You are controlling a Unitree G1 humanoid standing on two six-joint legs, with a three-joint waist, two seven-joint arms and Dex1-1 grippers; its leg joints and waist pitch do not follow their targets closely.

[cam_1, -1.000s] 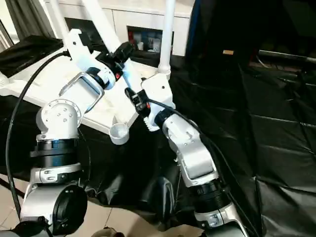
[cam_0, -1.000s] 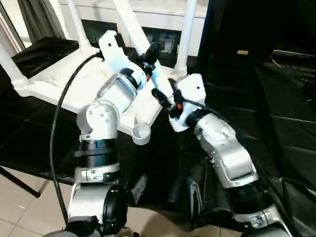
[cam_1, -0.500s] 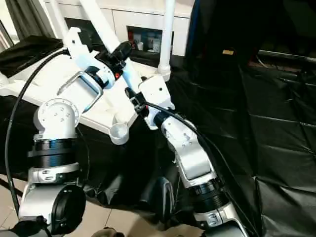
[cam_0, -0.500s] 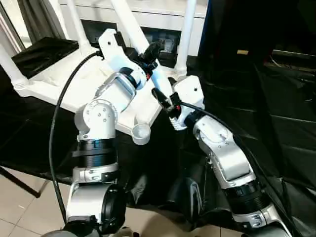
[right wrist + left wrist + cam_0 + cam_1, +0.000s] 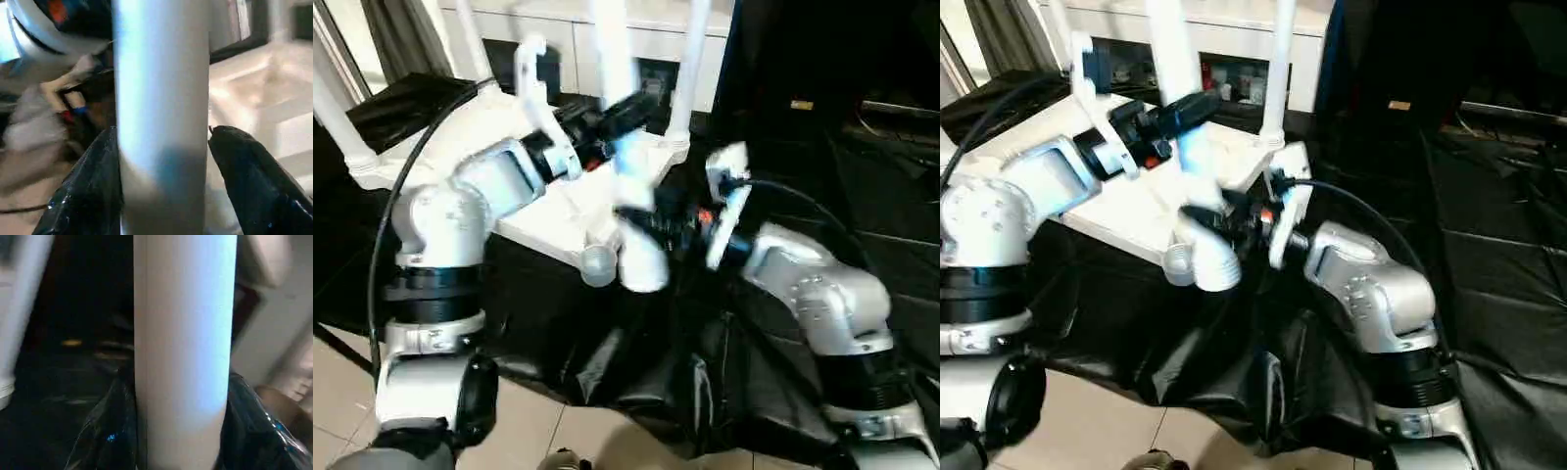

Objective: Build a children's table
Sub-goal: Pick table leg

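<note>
Grippers – left (image 5: 628, 110), right (image 5: 651, 217) – clamp leg (image 5: 628, 176)

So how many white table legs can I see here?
4. Three stand in the upturned top's corner sockets: the far-left leg, the back leg and the right leg. The fourth leg is held beside the near corner, not socketed.

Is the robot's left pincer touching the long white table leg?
Touching. In the left wrist view the white tubular plastic leg fills the space between the left pincer's two black fingers, pressed against both.
</note>
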